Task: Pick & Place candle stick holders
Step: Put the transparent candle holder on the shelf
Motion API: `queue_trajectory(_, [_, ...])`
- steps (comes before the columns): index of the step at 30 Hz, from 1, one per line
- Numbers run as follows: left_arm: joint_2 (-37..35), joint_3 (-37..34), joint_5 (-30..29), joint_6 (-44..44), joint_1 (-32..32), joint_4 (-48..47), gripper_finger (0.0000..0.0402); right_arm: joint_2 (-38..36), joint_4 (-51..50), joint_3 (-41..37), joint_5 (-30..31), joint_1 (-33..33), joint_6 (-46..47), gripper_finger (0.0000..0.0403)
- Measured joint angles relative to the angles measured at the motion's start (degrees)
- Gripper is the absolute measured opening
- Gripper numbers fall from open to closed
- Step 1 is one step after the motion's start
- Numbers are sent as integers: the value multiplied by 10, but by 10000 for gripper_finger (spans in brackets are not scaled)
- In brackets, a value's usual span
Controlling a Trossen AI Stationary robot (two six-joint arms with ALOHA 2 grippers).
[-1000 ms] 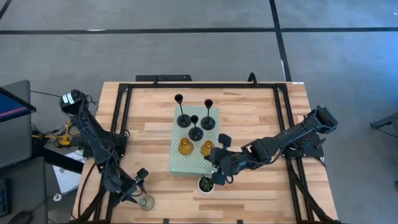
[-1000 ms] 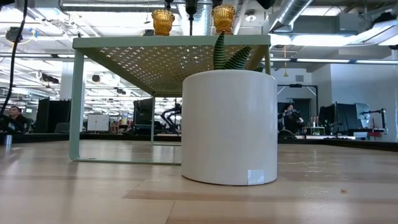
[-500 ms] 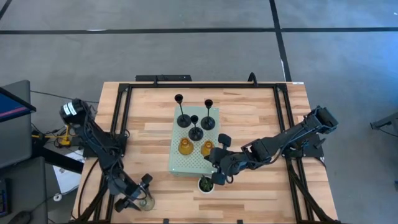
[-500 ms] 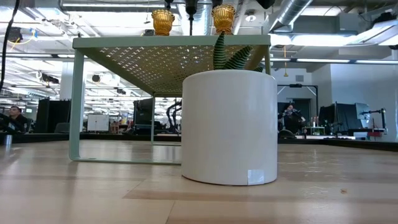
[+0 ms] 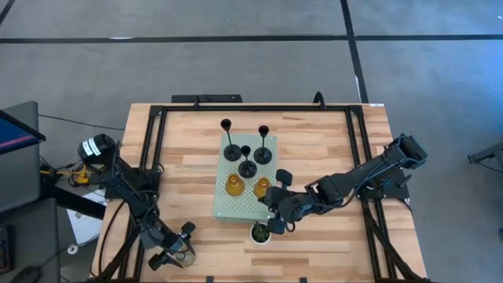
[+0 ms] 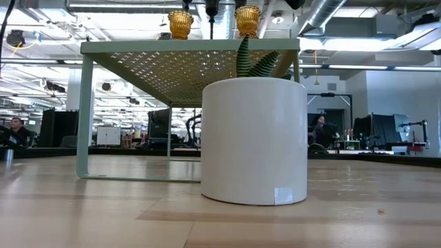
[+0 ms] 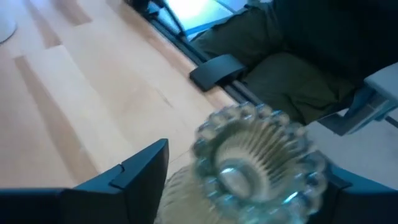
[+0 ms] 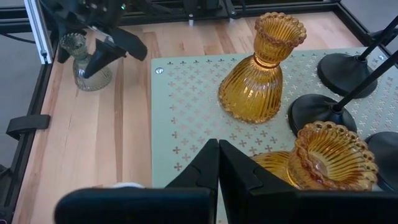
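Left gripper (image 5: 174, 250), fingers apart, straddles clear glass holder (image 5: 185, 255) at table (image 5: 330, 149) corner; right gripper (image 5: 277, 224), fingers together, beside potted plant (image 5: 258, 233).

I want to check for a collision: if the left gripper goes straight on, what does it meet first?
Probably the clear glass holder: it stands between the open fingers of the left gripper, near the table's front edge.

Even, bright overhead light fills the high view, with soft, short shadows on the table (image 5: 330, 149). In the low view ceiling lamps glare behind the white pot (image 6: 254, 141), and the near tabletop blurs. The left wrist view is smeared; the clear glass holder (image 7: 261, 158) sits out of focus. The right wrist view is sharp
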Motion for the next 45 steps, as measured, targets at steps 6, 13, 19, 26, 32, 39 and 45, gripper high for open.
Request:
queue_trajectory(6, [4,0,1,1,0,18,217,0,0,0,0,0,0,0])
queue_trajectory(13, [4,0,0,0,-1,25,143,0,0,0,0,0,0,0])
queue_trajectory(19, [-9,-1,-35,-34,-1,20,126,0,0,0,0,0,0,0])
queue_trajectory(26, [-63,-1,-75,-42,0,20,132,0,-6,0,-1,0,0,0])
queue_trajectory(32, [-122,-1,-113,-42,25,17,126,0,-11,0,-3,3,0,0])
queue_trajectory(39, [-167,6,-120,-42,95,2,131,0,-34,0,-2,28,0,0])
queue_trajectory(45, [-174,56,-115,-36,133,-48,126,-1,-70,0,10,57,15,0])
